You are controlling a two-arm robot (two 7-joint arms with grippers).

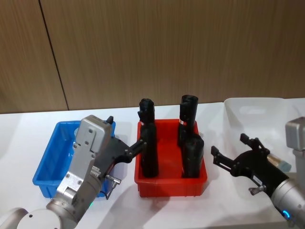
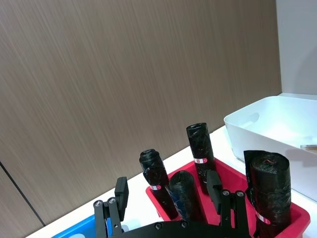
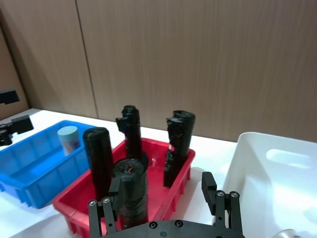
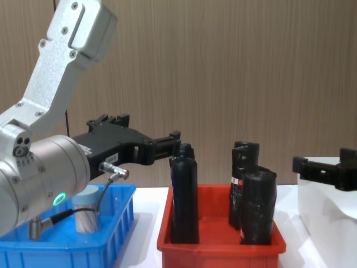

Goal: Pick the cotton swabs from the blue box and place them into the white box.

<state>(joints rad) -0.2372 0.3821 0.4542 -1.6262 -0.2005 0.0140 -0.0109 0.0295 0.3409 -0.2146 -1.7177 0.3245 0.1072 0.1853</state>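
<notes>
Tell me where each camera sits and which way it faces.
Head view: high, looking down on blue box, red bin, white box; left gripper and right gripper show.
Chest view: low, looking across side-on; left arm large, right gripper at the edge.
Left wrist view: on left arm, facing over black rolls toward white box; own jaws show.
Right wrist view: on right arm, facing over rolls toward blue box with cotton swabs; own jaws show.
Shared: both wrist views cross the red bin.

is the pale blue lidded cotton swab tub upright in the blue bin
Upright: the clear cotton swab tub stands lid-up on the floor of the ribbed blue plastic bin.
</notes>
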